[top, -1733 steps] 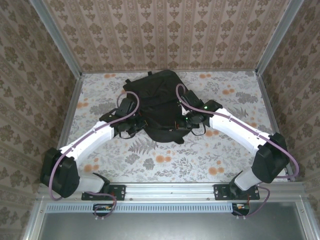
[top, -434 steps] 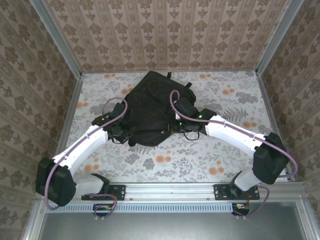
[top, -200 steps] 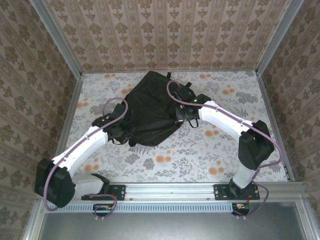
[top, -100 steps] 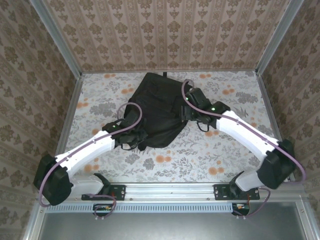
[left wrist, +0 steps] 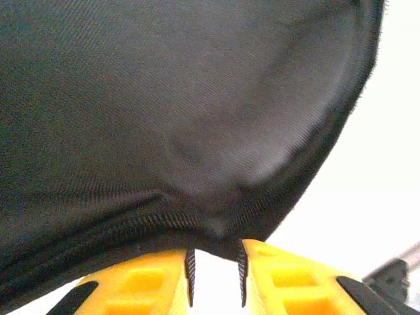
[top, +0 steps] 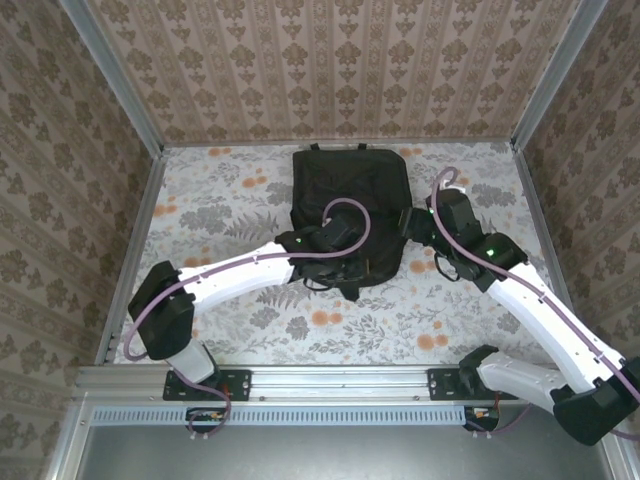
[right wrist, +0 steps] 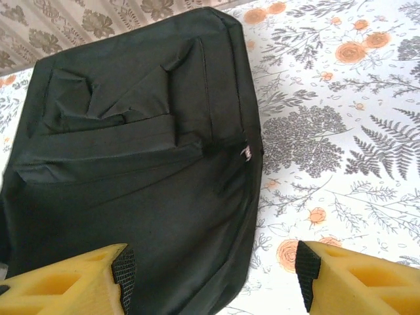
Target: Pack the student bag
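Black student bag [top: 350,185] — end beneath left arm [top: 250,270]

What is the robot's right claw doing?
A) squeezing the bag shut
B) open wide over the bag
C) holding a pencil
B: the right gripper has its yellow fingers spread wide apart, gripping nothing, above the edge of the student bag.

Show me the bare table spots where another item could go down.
Free: far-left table between left rail and student bag; far-right corner beside the bag; near strip between left arm and right arm. Crowded: the bag's near edge, by left gripper and right gripper.
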Available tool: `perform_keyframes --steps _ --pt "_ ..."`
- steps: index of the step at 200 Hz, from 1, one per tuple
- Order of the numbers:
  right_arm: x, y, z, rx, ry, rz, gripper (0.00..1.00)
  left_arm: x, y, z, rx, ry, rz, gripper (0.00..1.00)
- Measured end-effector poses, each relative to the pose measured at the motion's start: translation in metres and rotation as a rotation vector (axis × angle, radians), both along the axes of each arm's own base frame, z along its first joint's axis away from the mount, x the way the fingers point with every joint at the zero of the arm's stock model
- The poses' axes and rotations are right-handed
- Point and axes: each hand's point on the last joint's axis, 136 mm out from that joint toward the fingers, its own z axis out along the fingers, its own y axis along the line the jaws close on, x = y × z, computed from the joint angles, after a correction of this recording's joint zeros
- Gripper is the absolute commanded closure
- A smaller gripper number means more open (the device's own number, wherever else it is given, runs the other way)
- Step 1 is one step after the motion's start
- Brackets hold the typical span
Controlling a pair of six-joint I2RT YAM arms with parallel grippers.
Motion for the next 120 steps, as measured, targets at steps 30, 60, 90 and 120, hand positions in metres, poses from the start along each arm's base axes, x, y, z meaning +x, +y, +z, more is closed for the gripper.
perform_keyframes --steps 30,60,90,120 --pt "-0.002 -0.010 0.005 0.010 -0.017 -0.025 0.23 0.004 -0.003 0.006 -0.022 -0.017 -0.009 0.60" --pt "-0.005 -0.006 0.002 0.018 -0.016 0.008 0.00 0.002 0.001 0.006 -0.013 -0.034 -0.055 0.39" --pt "-0.010 -0.004 0.004 0.016 -0.035 0.045 0.00 -0.002 0.009 0.028 -0.013 -0.136 -0.179 0.00" --pt "-0.017 -0.009 0.022 0.007 -0.102 0.056 0.00 0.015 0.065 0.099 -0.115 -0.361 -0.166 0.00"
